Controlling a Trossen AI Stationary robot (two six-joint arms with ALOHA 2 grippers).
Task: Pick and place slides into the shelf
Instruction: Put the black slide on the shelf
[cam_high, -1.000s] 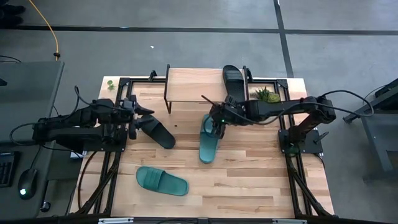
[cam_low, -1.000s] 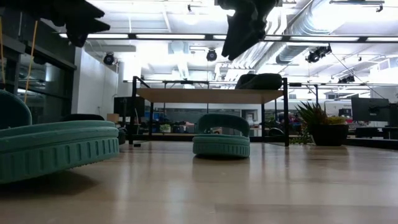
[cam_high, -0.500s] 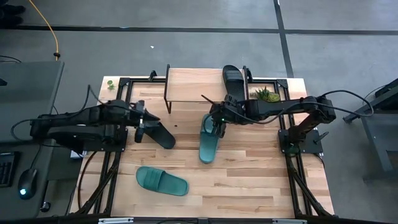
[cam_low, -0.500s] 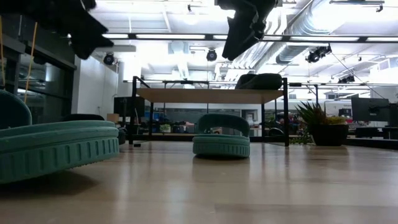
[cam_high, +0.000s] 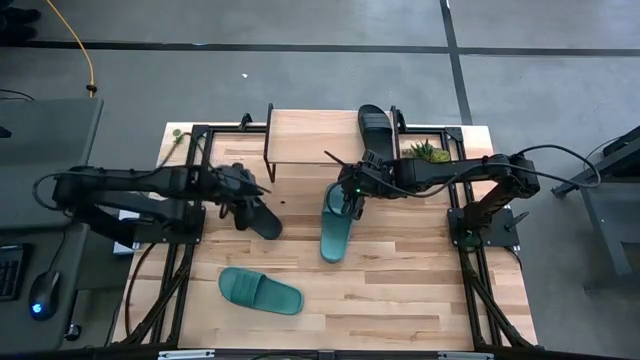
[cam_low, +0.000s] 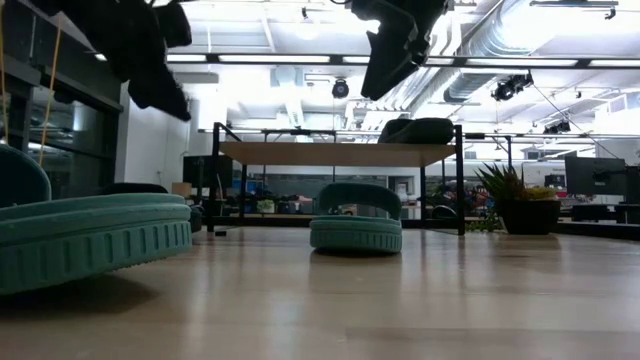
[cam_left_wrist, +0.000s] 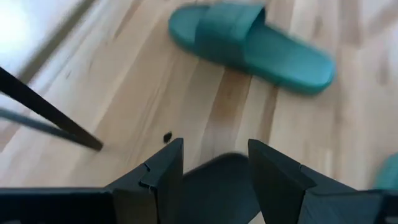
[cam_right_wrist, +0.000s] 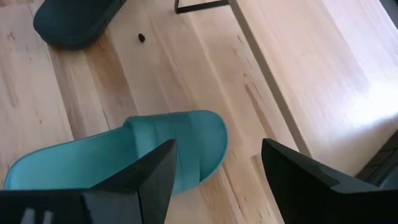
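Black slide (cam_high: 258, 216) half-hidden under left hand (cam_high: 243, 200), spread | right hand (cam_high: 349, 198) spread

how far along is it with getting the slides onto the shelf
Done: one black slide lies on the shelf. In hand: nothing gripped; the open left gripper hovers over the black slide on the table, and the open right gripper over a teal slide. Left: those two plus the other teal slide near the front.
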